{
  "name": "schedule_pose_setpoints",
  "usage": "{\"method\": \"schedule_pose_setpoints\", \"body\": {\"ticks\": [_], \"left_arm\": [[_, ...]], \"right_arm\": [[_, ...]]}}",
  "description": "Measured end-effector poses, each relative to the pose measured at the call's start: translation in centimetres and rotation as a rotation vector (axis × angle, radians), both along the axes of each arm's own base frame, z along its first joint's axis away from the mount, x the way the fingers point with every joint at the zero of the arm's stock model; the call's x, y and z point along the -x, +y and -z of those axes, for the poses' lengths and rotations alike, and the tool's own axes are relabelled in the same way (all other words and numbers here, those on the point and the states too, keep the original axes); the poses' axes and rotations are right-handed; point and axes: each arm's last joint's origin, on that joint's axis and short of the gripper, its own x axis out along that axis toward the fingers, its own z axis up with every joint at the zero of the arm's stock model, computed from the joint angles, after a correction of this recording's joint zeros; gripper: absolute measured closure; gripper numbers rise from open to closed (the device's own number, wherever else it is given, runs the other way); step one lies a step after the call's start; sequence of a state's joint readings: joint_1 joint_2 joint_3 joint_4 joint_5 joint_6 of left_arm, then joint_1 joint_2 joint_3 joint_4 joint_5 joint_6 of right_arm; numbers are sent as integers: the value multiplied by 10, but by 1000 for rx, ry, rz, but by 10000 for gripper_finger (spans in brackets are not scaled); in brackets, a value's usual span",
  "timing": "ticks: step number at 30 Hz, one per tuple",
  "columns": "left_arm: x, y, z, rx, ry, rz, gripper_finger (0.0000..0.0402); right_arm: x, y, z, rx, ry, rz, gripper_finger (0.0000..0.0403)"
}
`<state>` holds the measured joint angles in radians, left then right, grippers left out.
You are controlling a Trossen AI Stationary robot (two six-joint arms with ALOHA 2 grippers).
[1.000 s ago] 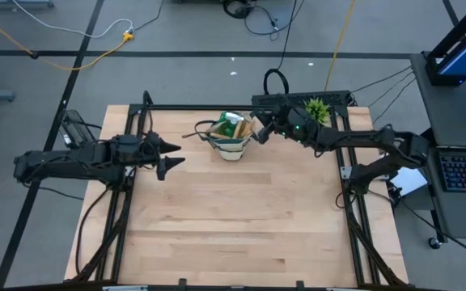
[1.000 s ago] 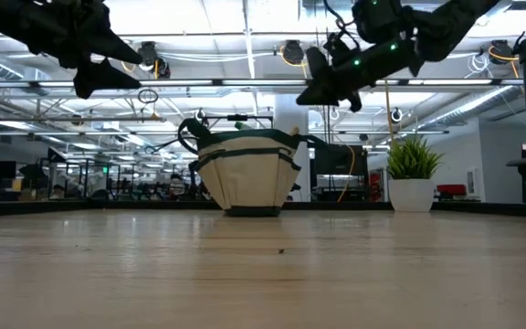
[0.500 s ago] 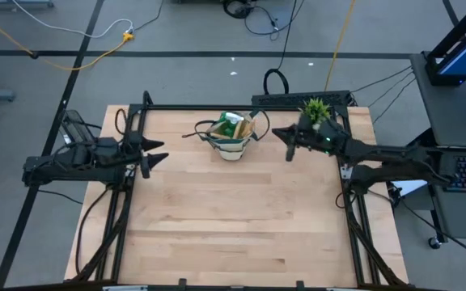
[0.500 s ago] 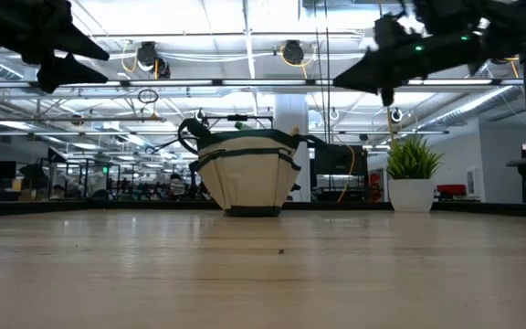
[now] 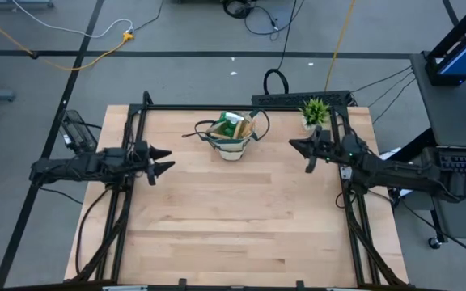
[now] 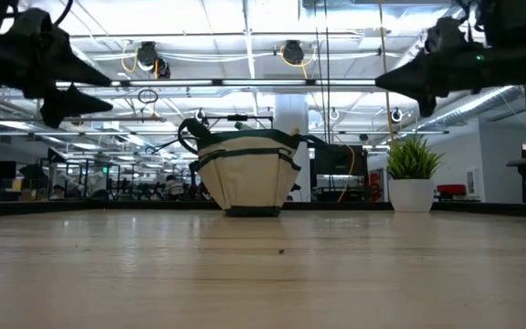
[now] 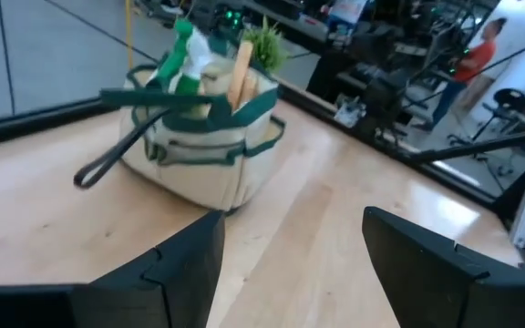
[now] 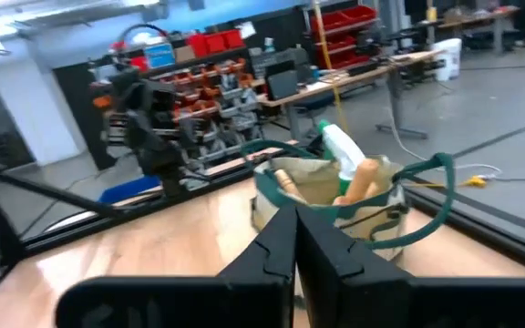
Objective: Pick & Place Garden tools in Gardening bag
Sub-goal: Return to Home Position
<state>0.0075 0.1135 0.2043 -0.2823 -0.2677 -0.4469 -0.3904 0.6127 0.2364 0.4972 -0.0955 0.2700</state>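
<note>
Right gripper (image 5: 298, 148), tips together, backs off gardening bag (image 5: 231, 142) twd right edge, left gripper (image 5: 167, 159) spread apart; wide swing could clip potted plant (image 5: 316, 111).

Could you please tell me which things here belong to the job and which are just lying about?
Job: beige fabric gardening bag with dark green band; green spray bottle and wooden tool handle inside it.
Lying about: small potted green plant.
</note>
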Motion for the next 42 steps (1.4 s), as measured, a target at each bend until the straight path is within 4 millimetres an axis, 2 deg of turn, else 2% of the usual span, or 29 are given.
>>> {"method": "schedule_pose_setpoints", "body": {"ticks": [6, 19, 25, 35, 42], "left_arm": [[-2, 1, 13, 6, 28, -29, 135], [-1, 1, 14, -61, 57, -36, 135], [-5, -2, 26, -36, 61, 6, 135], [-3, -6, 22, -68, 5, 57, 135], [1, -5, 23, -76, 11, 52, 135]], "right_arm": [[11, 6, 11, 33, -20, -51, 403], [22, 12, 28, -19, -61, -95, 403], [24, 13, 24, -6, -93, -91, 403], [31, 15, 17, 31, -147, -61, 403], [34, 16, 23, -84, -66, -64, 403]]}}
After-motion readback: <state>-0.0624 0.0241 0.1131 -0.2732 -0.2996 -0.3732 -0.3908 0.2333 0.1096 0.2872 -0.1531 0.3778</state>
